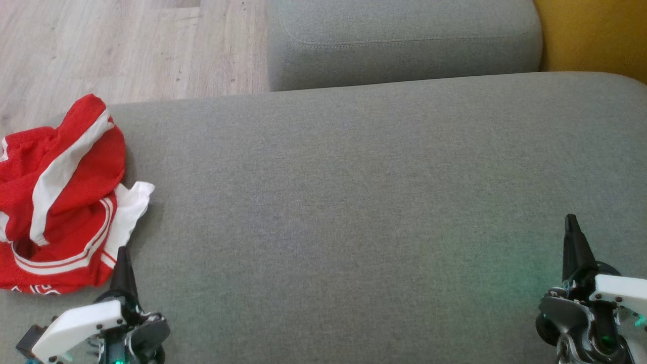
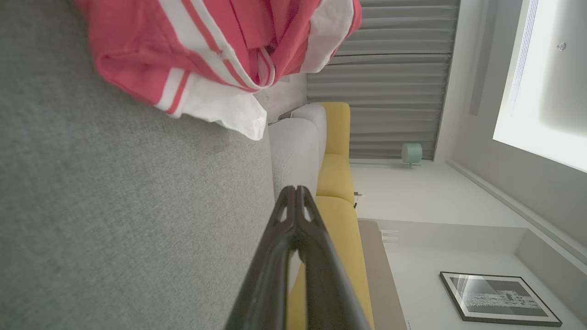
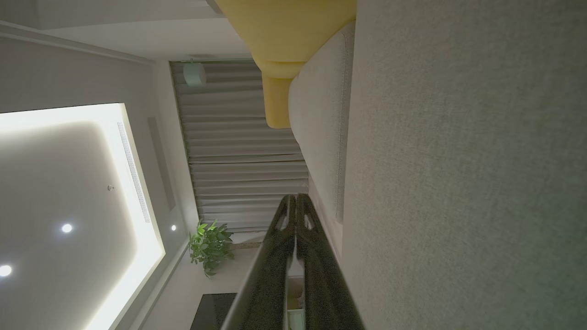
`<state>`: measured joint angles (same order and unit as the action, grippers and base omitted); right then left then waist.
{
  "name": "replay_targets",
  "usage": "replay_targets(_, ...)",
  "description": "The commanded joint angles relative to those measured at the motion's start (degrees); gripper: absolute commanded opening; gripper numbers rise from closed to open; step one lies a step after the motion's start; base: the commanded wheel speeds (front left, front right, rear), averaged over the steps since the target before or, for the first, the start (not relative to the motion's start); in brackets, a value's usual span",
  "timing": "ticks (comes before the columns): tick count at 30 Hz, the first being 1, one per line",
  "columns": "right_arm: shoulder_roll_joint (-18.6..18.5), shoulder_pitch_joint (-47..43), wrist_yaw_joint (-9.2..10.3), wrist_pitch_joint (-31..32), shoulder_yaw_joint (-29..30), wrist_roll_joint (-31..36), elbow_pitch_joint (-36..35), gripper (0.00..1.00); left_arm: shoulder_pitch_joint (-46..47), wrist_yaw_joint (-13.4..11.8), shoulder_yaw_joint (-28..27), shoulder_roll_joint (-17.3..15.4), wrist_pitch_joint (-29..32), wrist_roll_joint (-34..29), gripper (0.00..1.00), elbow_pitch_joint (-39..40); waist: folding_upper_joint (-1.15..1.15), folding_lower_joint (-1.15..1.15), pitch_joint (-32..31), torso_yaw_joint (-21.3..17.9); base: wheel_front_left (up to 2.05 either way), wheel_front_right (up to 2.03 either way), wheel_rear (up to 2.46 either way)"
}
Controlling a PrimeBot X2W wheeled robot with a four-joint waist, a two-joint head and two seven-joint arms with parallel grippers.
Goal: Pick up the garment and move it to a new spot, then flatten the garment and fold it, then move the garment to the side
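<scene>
The garment is a red piece with white stripes and trim, lying crumpled at the left edge of the grey cushion. In the left wrist view the garment bunches up ahead of the fingers. My left gripper is shut and empty, its tips just beside the garment's white hem at the lower left. My left gripper shows its two dark fingers pressed together. Far off at the lower right, my right gripper is shut and holds nothing; in its own view the right gripper has its tips together.
A second grey cushion lies beyond the near one, with a yellow seat at the back right. Wooden floor shows at the upper left, past the cushion's edge. The grey fabric between my two grippers is flat and bare.
</scene>
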<state>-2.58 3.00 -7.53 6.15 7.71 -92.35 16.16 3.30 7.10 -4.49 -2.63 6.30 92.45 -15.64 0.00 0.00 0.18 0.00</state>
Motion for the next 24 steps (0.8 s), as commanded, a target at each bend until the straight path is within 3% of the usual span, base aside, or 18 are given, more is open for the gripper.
replay_targets(1,-0.3,3.2,0.04,0.3,-1.2,0.2,-2.1,0.00,2.9,0.4,-2.0,-0.2,0.2,-0.3,0.00,1.6,0.00,0.00,0.0,0.0,0.00,0.00,0.00)
replay_targets(24,-0.3,3.2,0.04,0.3,-1.2,0.2,-2.1,0.00,2.9,0.4,-2.0,-0.2,0.2,-0.3,0.00,1.6,0.00,0.00,0.0,0.0,0.00,0.00,0.00)
